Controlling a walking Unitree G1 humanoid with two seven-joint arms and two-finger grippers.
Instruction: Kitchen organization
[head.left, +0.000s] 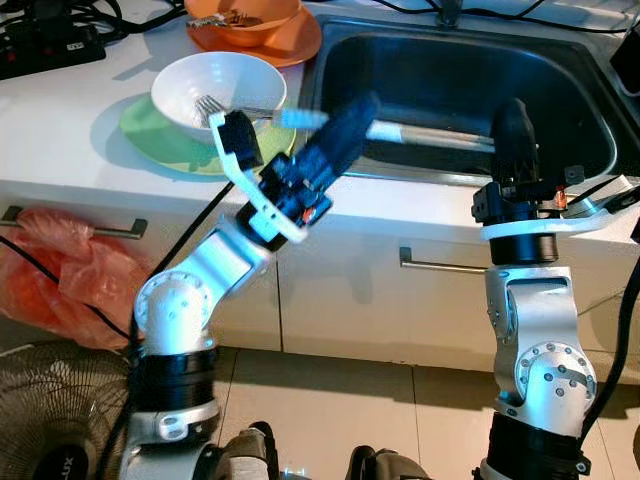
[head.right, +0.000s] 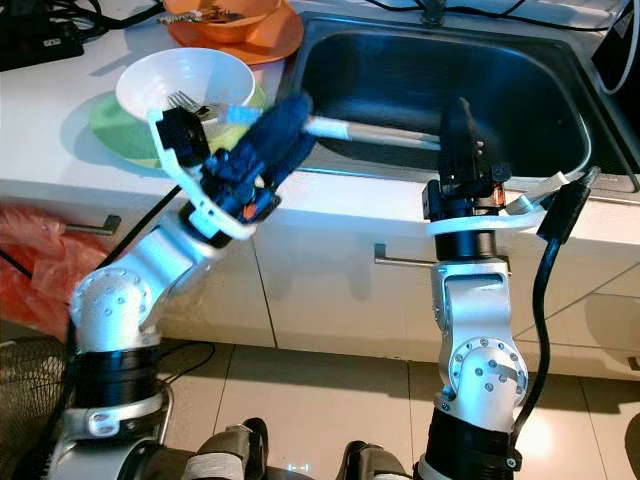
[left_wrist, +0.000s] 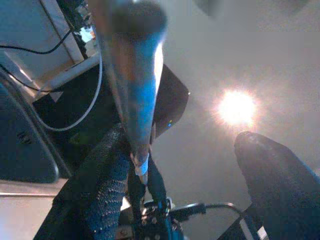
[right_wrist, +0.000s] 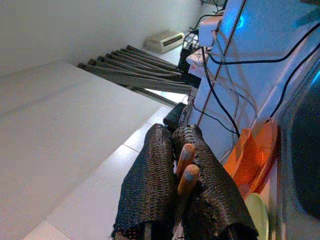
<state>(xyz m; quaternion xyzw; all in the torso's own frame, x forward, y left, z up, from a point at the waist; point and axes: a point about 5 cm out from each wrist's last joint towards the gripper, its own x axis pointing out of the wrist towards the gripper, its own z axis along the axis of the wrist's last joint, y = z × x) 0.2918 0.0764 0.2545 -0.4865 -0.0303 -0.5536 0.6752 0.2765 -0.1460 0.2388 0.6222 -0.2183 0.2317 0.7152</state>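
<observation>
One fork (head.left: 215, 105) lies with its tines inside the white bowl (head.left: 218, 88). The bowl sits on a green plate (head.left: 165, 140) on the white counter (head.left: 80, 110). The left gripper (head.left: 345, 125) is raised over the counter edge just beside the bowl, and its fingers are spread: in the left wrist view a blurred blue stick (close to the lens, hard to resolve) stands against one finger (left_wrist: 107, 175) while the other finger (left_wrist: 280, 170) is well apart from it.

The right gripper (head.left: 513, 125) points up at the front rim of the steel sink (head.left: 560, 100), its fingers pinching two thin orange-tipped sticks (right_wrist: 186, 167), most of whose length runs out past the black pads. The sticks show long and pale in the air above the basin, partly hidden by both arms. Behind the bowl, an orange bowl on an orange plate (head.left: 290, 45) is cut off by the frame. A red plastic bag (head.left: 55, 265) hangs by the cabinet.
</observation>
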